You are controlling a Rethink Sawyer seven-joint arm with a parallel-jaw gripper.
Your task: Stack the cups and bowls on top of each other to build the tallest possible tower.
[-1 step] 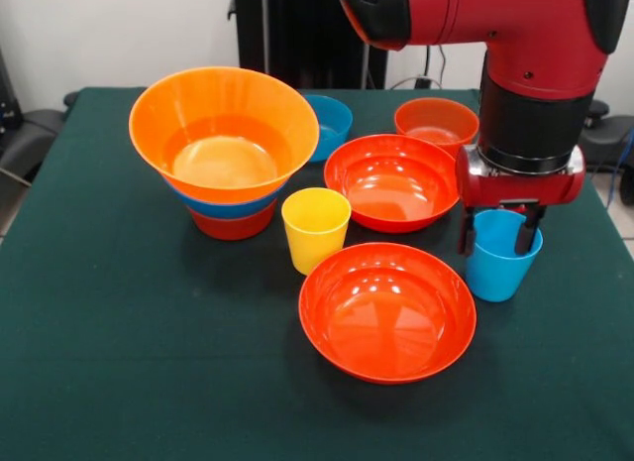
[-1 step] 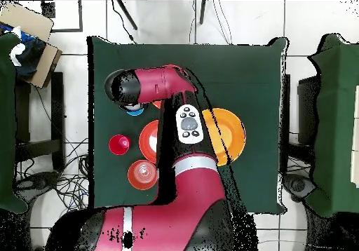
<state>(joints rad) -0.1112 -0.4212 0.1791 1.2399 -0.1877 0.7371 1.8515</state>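
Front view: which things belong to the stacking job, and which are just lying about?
Job: nested tower, yellow cup, light blue cup, near wide red-orange bowl, far wide red-orange bowl, small blue bowl, small red-orange bowl.
Lying about: black chair, cables.

My red arm (image 2: 168,185) crossing the dark green surface (image 2: 259,73), huge orange bowl (image 2: 231,132) right of centre, small red cup (image 2: 118,144) at left, red-orange bowl (image 2: 141,174) below it
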